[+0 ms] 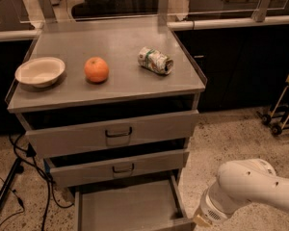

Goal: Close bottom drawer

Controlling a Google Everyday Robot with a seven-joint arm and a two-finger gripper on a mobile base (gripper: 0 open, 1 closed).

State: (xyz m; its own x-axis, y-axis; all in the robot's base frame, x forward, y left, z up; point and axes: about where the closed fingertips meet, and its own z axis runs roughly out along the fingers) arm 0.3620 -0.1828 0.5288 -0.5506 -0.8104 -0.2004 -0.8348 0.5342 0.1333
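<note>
Bottom drawer (125, 203), the grey metal shallow tray, lowest of three: sits lower centre of the frame, pulled well out from the cabinet. Its flat floor and both side walls show. Its front edge runs into the bottom of the frame, so the handle is out of sight.

Gripper (201, 220): at the bottom edge, right of centre, just beside the drawer's right front corner. Only a tan stub at the end of the white rounded arm (250, 191) shows; the rest is hidden behind the hand. It is pressed together; can't tell whether it touches the drawer. The arm comes in from the lower right corner.

Middle drawer (149, 165), grey front with a small dark pull handle: directly above the tray, standing a little out, with a dark gap over it.

Top drawer (154, 129), taller grey front and the same kind of handle: also slightly out, with a dark gap under the cabinet top.

Grey metal cabinet top (120, 42) carries three items, well apart in a row. A cream shallow bowl (40, 71) is at left. A round orange fruit (96, 69) is in the middle. A green-and-white drink can (155, 60) lies on its side at right.

Black cables (17, 167) trail over the speckled floor (231, 138) at lower left. A yellow wheeled frame (286, 109) is at the right edge.
</note>
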